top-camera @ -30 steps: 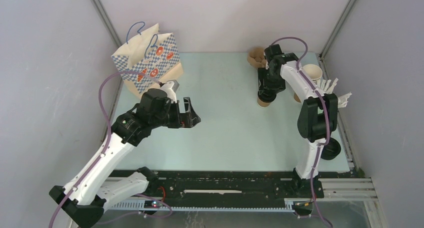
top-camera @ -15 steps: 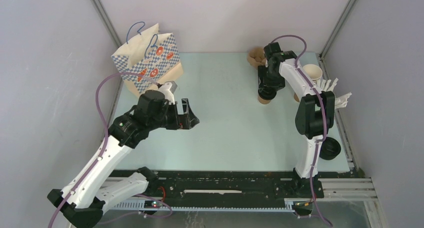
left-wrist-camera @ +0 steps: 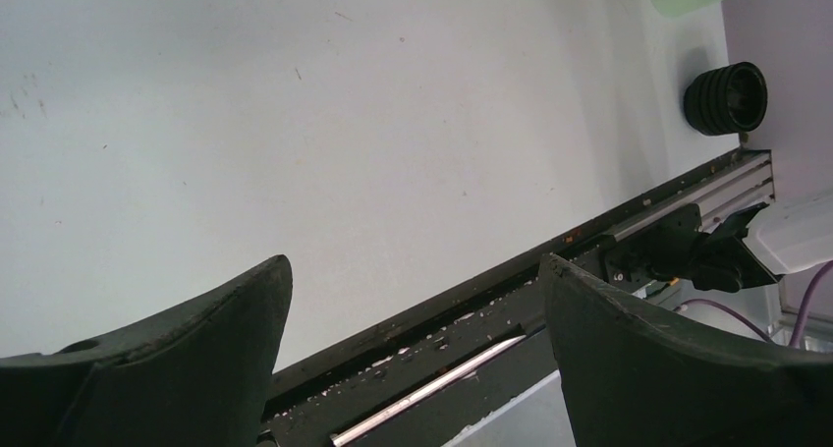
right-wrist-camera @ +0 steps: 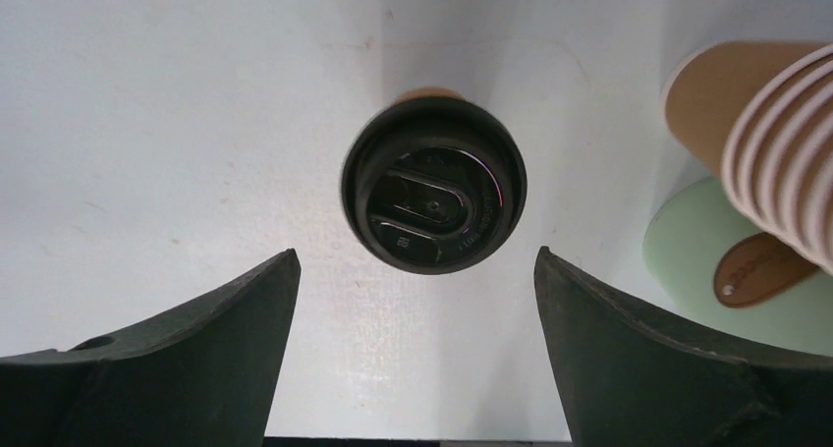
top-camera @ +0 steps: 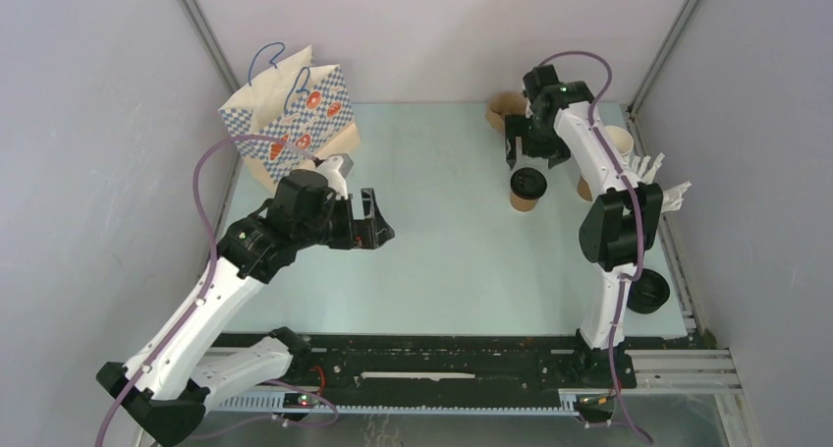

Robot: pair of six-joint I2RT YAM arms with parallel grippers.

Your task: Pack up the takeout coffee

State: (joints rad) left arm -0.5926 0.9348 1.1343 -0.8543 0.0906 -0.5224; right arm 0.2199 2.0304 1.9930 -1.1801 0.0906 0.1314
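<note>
**Takeout coffee [right-wrist-camera: 433,197] stands free beneath the right gripper [right-wrist-camera: 413,260]**

We see the pale table [top-camera: 442,260], with a checked paper bag [top-camera: 290,123] standing at its far left; our left gripper [left-wrist-camera: 413,270] hovers near the bag, fingers wide, holding nothing; our right gripper hangs wide open above the lidded takeout coffee, which stands upright at the far right, untouched, near a stack of lidless cups [right-wrist-camera: 776,123].

Bright even light, soft shadows, focus sharp.
</note>
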